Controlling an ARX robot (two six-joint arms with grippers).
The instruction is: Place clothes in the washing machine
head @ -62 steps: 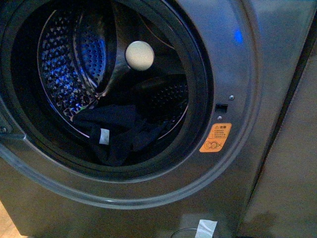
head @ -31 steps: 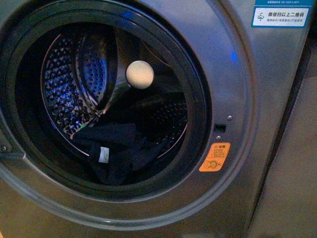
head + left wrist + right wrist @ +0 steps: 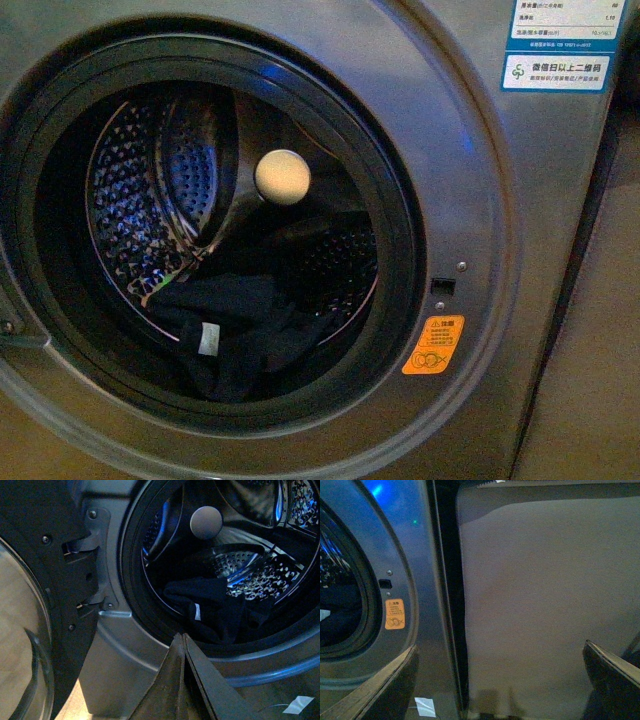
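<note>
The grey washing machine (image 3: 470, 180) fills the front view, its black-rimmed porthole open onto the perforated steel drum (image 3: 150, 200). The dark navy clothes (image 3: 240, 325) lie at the bottom of the drum, a small white tag (image 3: 209, 338) showing. Neither gripper appears in the front view. In the left wrist view my left gripper (image 3: 182, 636) is shut with nothing in it, just outside the porthole's lower rim, below the clothes (image 3: 215, 612). My right gripper (image 3: 500, 652) is open and empty, off to the machine's right side, facing a plain panel (image 3: 545, 595).
A pale round ball (image 3: 282, 177) sits inside the drum. The open door (image 3: 35, 605) with its glass hangs beside the porthole on its hinge (image 3: 97, 545). An orange warning sticker (image 3: 433, 345) and blue-white labels (image 3: 560, 40) mark the front. A white slip (image 3: 425, 706) is stuck on the machine's lower front.
The front view has tilted upward: the porthole, clothes and sticker sit lower in the picture, and the blue-white labels have come into view at the top right.
</note>
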